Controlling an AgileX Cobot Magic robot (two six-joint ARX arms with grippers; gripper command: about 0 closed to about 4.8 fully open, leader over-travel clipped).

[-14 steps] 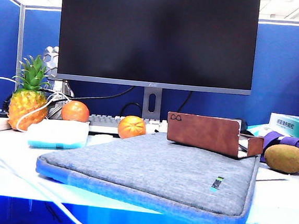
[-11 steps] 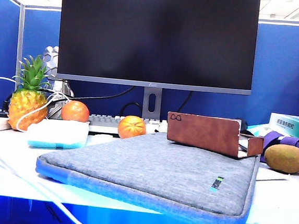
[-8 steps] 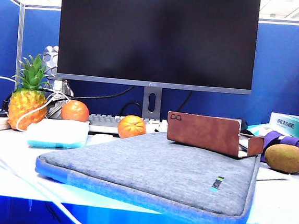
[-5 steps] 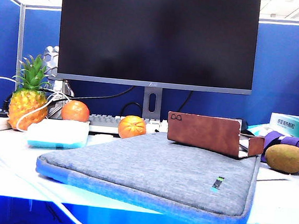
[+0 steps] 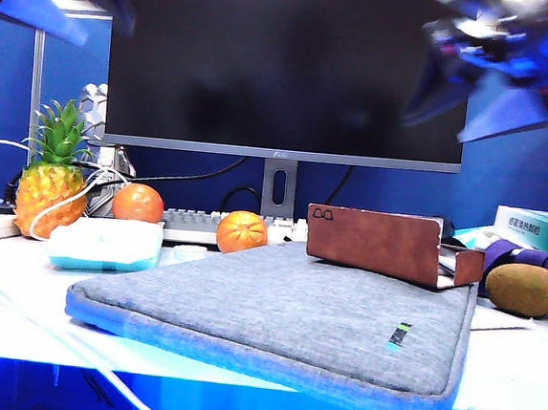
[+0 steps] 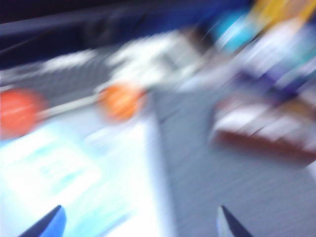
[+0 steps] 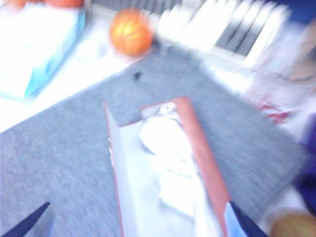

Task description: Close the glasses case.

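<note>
The glasses case (image 5: 376,245) is reddish-brown and lies at the back right of the grey sleeve, its flap standing upright. In the right wrist view the glasses case (image 7: 163,168) lies open below my right gripper (image 7: 140,222), showing its pale lining and white contents. The right fingertips (image 7: 241,223) stand wide apart, so this gripper is open and holds nothing. My left gripper (image 6: 139,224) is open too, above the sleeve's left edge, and the glasses case (image 6: 266,131) shows as a blur off to one side. From the exterior, both the left gripper (image 5: 66,0) and the right gripper (image 5: 475,103) hang high and blurred.
A grey laptop sleeve (image 5: 284,311) covers the middle of the desk. Behind it are a monitor (image 5: 288,67), a keyboard (image 5: 196,222), two oranges (image 5: 242,232) and a pineapple (image 5: 51,181). A tissue pack (image 5: 105,245) lies left; kiwis (image 5: 521,289) and boxes right.
Both arms have swung into the exterior view at the top, blurred by motion; before, no arm was in view. The case and the sleeve have not moved.
</note>
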